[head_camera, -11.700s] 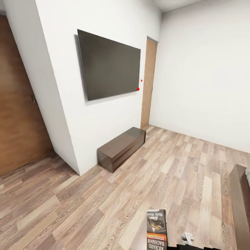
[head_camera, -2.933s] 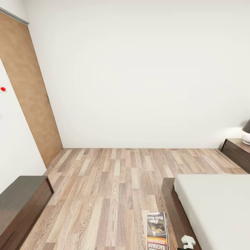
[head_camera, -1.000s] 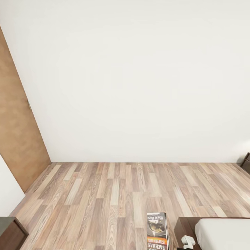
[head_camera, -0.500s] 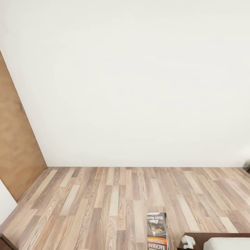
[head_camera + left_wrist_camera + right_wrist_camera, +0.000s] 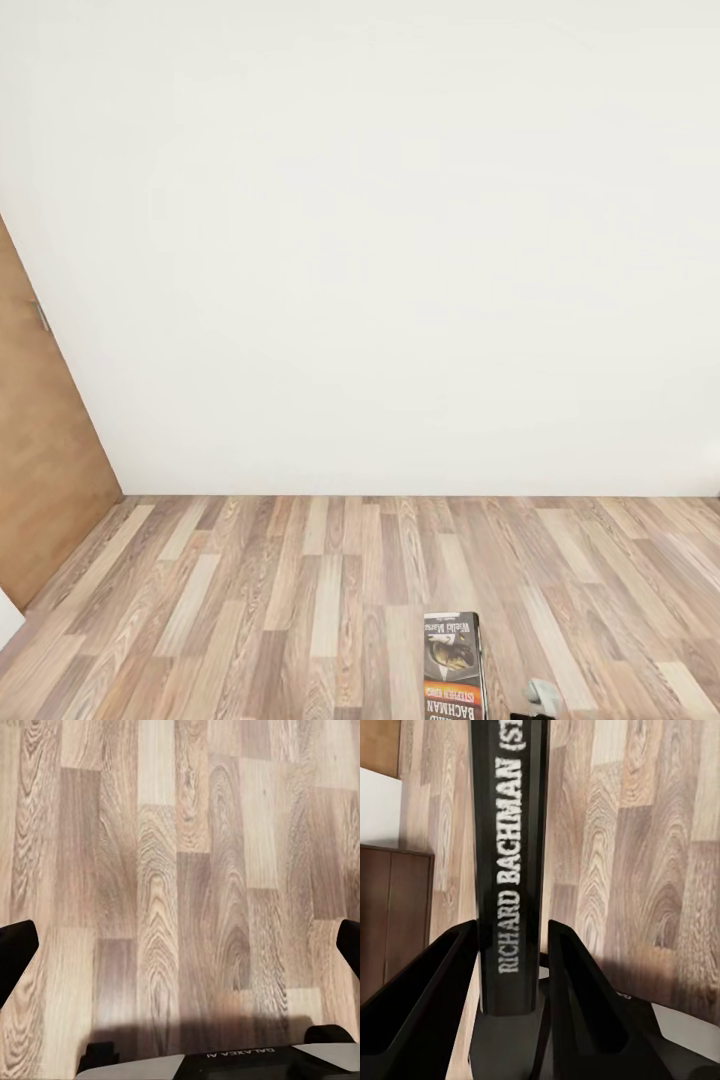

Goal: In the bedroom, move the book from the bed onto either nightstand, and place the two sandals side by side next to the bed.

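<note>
The book point(image 5: 452, 665), a thin paperback with a dark picture cover and an orange band, stands upright at the bottom edge of the head view, above the plank floor. In the right wrist view its dark spine point(image 5: 510, 855) reads "RICHARD BACHMAN" and runs between the two black fingers of my right gripper point(image 5: 510, 937), which is shut on it. My left gripper point(image 5: 180, 945) is open, its black fingertips point(image 5: 15, 952) spread wide over bare floor with nothing between them. The bed, nightstand and sandals are out of view.
A plain white wall point(image 5: 380, 250) faces me across the grey-brown wood-plank floor point(image 5: 300, 590). A brown wooden door point(image 5: 40, 470) stands at the left. In the right wrist view a dark brown cabinet point(image 5: 390, 915) sits on the floor beside a white wall.
The head camera has moved, so the bed corner, the low dark cabinet and the nightstand have slid out of the picture. The book stays at the same spot, still held.
</note>
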Robot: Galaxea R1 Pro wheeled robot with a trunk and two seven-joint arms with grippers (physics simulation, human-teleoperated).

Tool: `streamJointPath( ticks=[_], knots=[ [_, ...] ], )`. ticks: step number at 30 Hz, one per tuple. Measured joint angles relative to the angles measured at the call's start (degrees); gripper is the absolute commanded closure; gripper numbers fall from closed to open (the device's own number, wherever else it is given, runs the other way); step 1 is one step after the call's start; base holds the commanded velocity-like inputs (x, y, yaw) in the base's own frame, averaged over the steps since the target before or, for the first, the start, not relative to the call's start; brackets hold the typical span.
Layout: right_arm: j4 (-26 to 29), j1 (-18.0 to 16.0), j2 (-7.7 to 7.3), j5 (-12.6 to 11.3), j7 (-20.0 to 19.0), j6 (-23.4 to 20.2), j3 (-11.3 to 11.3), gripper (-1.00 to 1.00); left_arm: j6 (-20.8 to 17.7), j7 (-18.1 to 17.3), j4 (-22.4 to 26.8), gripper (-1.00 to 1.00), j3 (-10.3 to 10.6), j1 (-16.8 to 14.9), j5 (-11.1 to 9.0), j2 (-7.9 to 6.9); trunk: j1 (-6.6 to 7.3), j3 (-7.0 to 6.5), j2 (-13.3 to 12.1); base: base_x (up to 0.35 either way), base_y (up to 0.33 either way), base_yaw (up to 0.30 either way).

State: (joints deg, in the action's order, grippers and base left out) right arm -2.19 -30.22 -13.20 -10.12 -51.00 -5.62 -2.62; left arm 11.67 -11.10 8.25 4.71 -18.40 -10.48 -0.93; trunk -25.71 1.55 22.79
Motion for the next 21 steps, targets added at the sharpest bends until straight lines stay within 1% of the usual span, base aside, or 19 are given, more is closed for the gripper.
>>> streamJointPath(
  ticks=[5, 12, 21],
  knots=[
    [0.0, 0.0, -0.03, 0.0, 0.0, 0.0, -0.01, 1.0, 0.0, 0.0, 0.0, -1.0, 0.0, 0.0, 0.0, 0.0, 0.0, 0.0, 0.0, 0.328, 0.0, -0.014],
    [0.0, 0.01, 0.0, 0.0, -0.02, 0.0, -0.01, 1.0, 0.0, 0.0, -0.01, -1.0, 0.0, -0.01, 0.0, 0.0, 0.0, 0.0, 0.0, 0.328, 0.0, -0.119],
    [0.0, 0.0, -0.01, 0.0, 0.0, 0.0, 0.0, 1.0, 0.0, 0.0, 0.0, -1.0, 0.0, 0.0, 0.0, 0.0, 0.0, 0.0, 0.0, 0.328, 0.0, -0.01]
  ],
)
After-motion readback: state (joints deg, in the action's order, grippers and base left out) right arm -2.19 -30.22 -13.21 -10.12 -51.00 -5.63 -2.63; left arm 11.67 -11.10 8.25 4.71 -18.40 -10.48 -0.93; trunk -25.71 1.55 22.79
